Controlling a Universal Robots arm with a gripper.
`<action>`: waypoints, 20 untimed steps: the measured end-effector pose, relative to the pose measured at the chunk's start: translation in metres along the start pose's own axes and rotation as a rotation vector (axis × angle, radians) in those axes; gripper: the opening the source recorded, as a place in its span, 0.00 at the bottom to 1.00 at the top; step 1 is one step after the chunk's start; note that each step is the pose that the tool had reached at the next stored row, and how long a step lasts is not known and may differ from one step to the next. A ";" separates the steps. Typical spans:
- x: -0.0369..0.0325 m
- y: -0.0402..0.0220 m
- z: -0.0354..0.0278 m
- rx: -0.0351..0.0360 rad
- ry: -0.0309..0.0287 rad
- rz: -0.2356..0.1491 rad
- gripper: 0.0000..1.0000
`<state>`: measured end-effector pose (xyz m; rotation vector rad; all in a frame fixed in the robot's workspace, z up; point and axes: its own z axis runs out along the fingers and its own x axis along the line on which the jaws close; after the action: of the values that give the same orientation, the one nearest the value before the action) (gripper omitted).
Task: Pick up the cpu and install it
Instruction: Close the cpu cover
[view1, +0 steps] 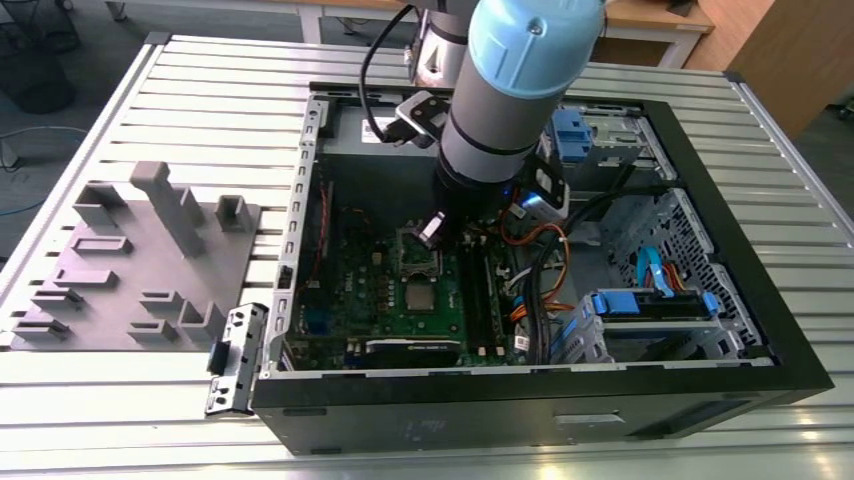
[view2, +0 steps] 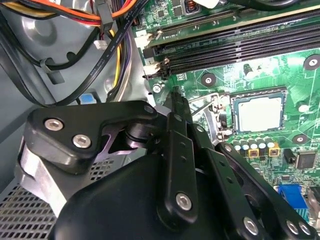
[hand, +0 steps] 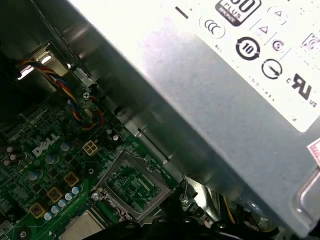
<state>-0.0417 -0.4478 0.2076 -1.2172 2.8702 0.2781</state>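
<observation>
I read the pick-and-place part as done — the cpu (view2: 257, 112) lies flat in its socket on the green motherboard (view2: 220, 75), silvery top up, inside the open computer case (view1: 534, 405) on the bench (view1: 200, 90). What is left, as I judge it, is locking it in: the socket frame (hand: 132, 186) stands flipped open beside the chip. The claw (view2: 177, 97) looks drawn together and empty, though my angle on it is poor — its tip hangs by the frame side of the socket, near the cpu but apart from it
</observation>
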 end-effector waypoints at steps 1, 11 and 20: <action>0.0002 -0.0001 -0.0005 -0.0003 0.0001 -0.002 0.11; 0.0028 -0.0023 -0.0042 -0.0022 0.0053 -0.030 0.11; 0.0054 -0.0046 -0.0100 -0.0035 0.0086 -0.042 0.11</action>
<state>-0.0416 -0.4564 0.2164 -1.2803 2.8488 0.2779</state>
